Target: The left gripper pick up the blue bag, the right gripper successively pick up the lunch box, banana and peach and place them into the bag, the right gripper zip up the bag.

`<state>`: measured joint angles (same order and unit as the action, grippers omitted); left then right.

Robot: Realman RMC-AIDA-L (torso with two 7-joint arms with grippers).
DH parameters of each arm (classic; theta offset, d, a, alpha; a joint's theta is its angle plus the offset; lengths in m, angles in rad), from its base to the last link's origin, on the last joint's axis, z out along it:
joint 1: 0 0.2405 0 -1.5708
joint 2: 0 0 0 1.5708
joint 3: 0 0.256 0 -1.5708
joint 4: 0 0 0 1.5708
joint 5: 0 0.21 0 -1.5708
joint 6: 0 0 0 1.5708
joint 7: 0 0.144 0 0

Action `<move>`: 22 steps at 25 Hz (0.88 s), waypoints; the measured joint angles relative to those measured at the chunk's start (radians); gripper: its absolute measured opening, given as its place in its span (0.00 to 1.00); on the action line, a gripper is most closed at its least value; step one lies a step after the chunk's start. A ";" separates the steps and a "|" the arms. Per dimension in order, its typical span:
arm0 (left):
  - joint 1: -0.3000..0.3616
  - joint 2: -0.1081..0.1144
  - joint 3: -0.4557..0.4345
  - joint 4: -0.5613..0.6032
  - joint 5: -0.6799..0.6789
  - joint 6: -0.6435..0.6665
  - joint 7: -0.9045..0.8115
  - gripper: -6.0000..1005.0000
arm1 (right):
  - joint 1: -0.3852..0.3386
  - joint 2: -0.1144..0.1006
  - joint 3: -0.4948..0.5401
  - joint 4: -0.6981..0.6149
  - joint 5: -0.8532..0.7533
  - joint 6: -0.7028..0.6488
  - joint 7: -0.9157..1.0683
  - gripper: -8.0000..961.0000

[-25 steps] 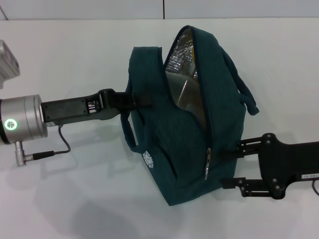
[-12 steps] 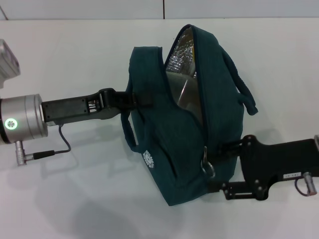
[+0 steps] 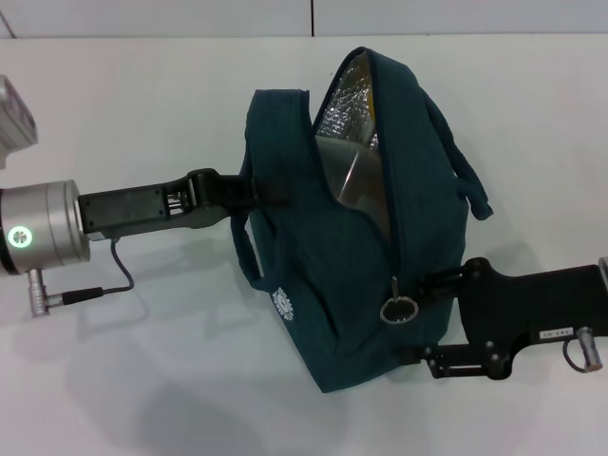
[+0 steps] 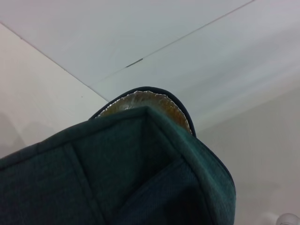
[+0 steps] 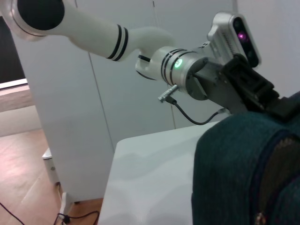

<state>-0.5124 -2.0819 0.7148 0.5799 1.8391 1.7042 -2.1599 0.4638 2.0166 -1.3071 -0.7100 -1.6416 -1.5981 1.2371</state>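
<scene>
The black left gripper (image 3: 255, 193) is seen closed on a strap at the side of the one dark teal fabric bag (image 3: 351, 237), which is held upright on the white table (image 3: 142, 95). The black right gripper (image 3: 432, 318) is pressed against the bag's opposite lower side, beside the metal ring zip pull (image 3: 398, 310); its jaws are partly apart. A small white label (image 3: 551, 333) is carried on its body, its writing too small to be read. A white round emblem (image 3: 283, 303) is printed on the bag. The zip is open along its upper part, where silver foil lining (image 3: 342, 109) is exposed. The contents cannot be made out.
</scene>
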 joint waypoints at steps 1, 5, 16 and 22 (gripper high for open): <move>0.000 0.000 0.000 0.000 0.000 0.000 0.000 0.05 | -0.003 0.000 0.005 -0.002 0.000 0.001 -0.001 0.53; 0.000 0.000 0.000 0.000 0.000 0.000 0.000 0.05 | -0.008 -0.001 0.024 -0.005 0.006 0.001 -0.004 0.52; -0.001 0.000 -0.002 0.000 -0.002 0.000 0.000 0.05 | -0.005 -0.001 0.032 0.002 0.011 -0.005 -0.003 0.42; -0.001 0.000 -0.002 0.000 -0.002 0.000 0.000 0.05 | -0.005 0.000 0.026 0.003 0.011 -0.006 -0.003 0.33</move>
<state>-0.5138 -2.0815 0.7132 0.5798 1.8374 1.7042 -2.1599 0.4589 2.0165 -1.2813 -0.7069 -1.6301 -1.6038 1.2343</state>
